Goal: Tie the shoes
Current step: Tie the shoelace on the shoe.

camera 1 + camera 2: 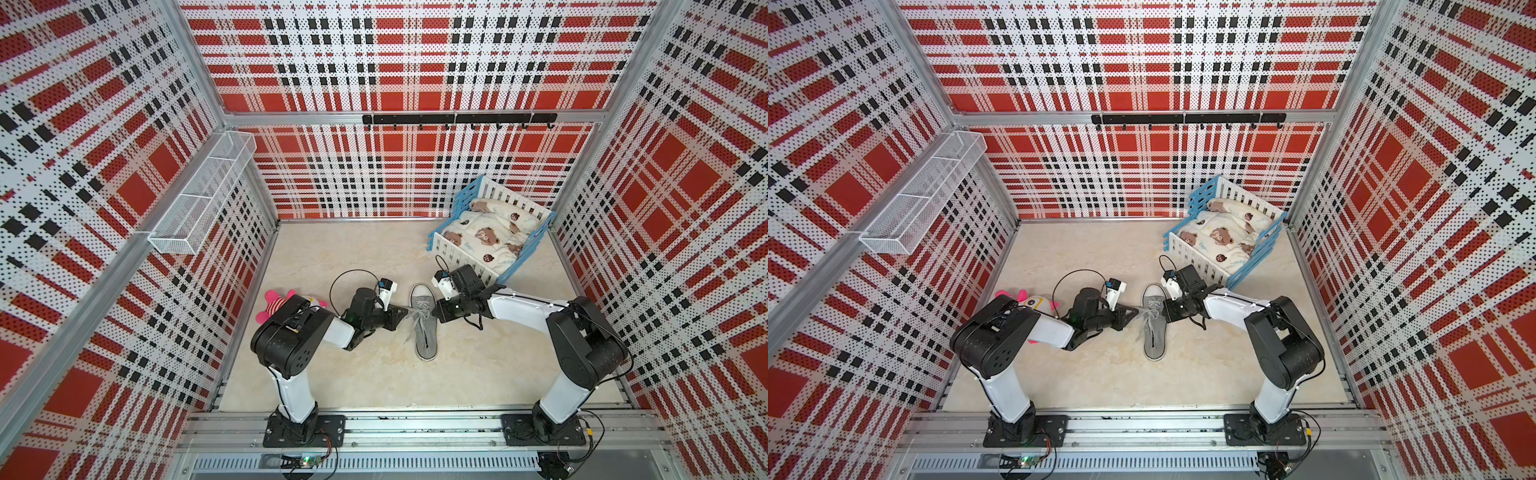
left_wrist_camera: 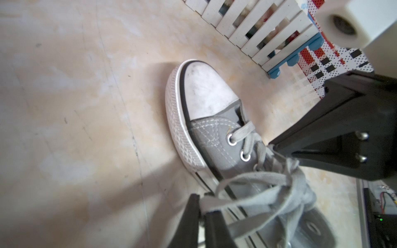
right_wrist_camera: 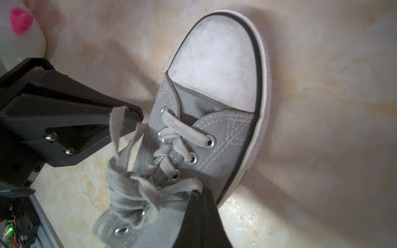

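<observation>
- The plush toy lies on the floor behind my left arm, well apart from the shoe.
- My left gripper is closing on a strand of the laces.
- The sneaker lies mid-floor between both grippers, toe toward the back wall.
- My right gripper is closed tight on another strand.
- The toy bed sits in the back right corner.

Both top views are bright and even, with the walls splaying out toward the edges, wide-angle style. Wrist views look dimmer and softer: big shadows across the floor, a glary patch beside the shoe, and the close-up laces are smeary.
</observation>
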Tool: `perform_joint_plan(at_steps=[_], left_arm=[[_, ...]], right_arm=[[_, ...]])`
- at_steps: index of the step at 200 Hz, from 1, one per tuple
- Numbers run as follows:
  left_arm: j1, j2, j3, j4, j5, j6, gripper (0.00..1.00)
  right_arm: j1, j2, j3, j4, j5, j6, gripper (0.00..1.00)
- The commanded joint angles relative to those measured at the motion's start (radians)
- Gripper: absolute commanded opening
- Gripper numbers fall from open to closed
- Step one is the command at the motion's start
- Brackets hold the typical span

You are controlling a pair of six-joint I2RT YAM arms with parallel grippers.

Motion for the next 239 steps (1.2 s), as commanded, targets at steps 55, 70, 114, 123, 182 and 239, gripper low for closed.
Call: perform_joint_plan(at_steps=[55, 70, 114, 123, 182, 239], left_arm=[[0.032, -0.075, -0.056, 0.006, -0.001, -0.129, 0.0], [0.033, -0.086, -0.059, -0.008, 0.001, -0.138, 0.0], [0.032, -0.103, -0.062, -0.048, 0.002, -0.147, 0.0], [0.034, -0.112, -0.065, -0.063, -0.01, -0.147, 0.0], [0.055, -0.135, -0.089, -0.121, -0.038, -0.144, 0.0], [0.088, -0.162, -0.133, -0.143, -0.05, -0.143, 0.0]], right_arm=[[0.07, -0.08, -0.016, -0.039, 0.352, 0.058, 0.0], [0.083, -0.08, -0.017, -0.05, 0.4, 0.062, 0.0], [0.097, -0.074, -0.015, -0.066, 0.464, 0.069, 0.0], [0.096, -0.073, -0.014, -0.074, 0.484, 0.071, 0.0], [0.096, -0.041, -0.013, -0.096, 0.528, 0.071, 0.0], [0.073, -0.03, -0.021, -0.111, 0.556, 0.067, 0.0]])
